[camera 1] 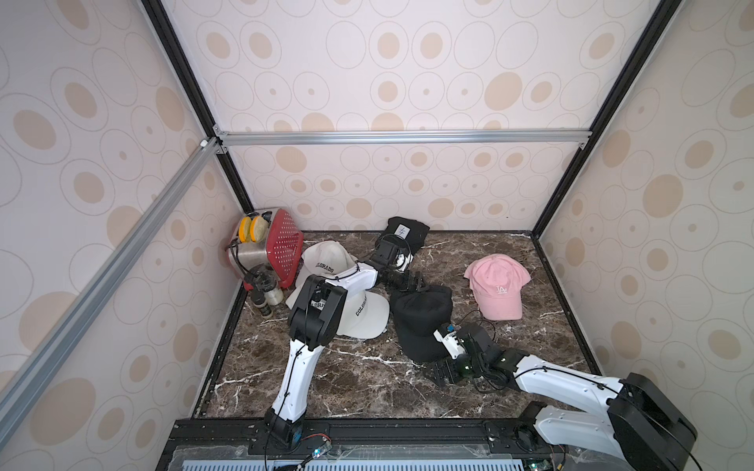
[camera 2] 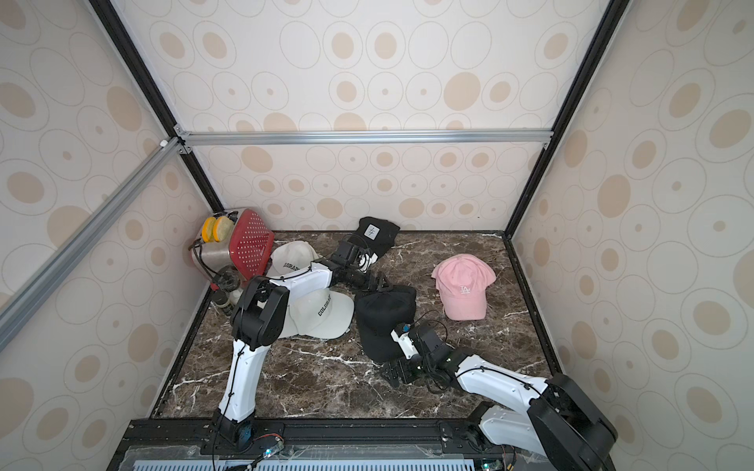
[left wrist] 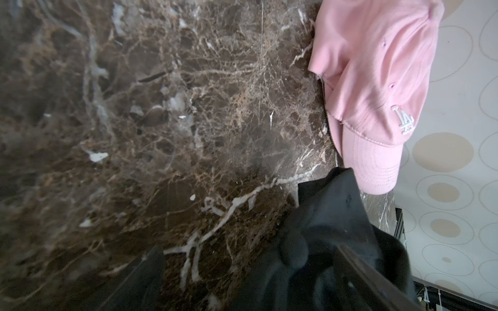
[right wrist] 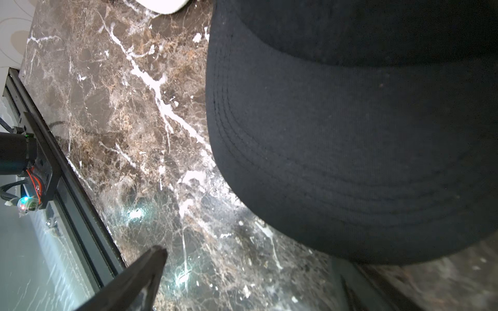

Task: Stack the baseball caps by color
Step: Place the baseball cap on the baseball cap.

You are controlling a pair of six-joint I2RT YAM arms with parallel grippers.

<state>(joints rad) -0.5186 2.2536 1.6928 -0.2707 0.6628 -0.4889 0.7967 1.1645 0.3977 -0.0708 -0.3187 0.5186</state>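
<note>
Both wide, empty — left gripper (camera 1: 410, 282) by black cap (camera 1: 422, 322); right gripper (camera 1: 440, 373) at brim.

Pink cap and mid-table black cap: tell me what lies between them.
Bare marble tabletop; the pink cap and black cap lie apart. Only a thin cable loop from the right arm crosses the gap's near end. Both top views show it.

Pink cap (camera 1: 498, 286), brown-veined marble tabletop (camera 1: 367, 379)

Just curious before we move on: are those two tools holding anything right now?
Left tool: open, holding nothing.
Right tool: open, holding nothing, at the black cap.
</note>
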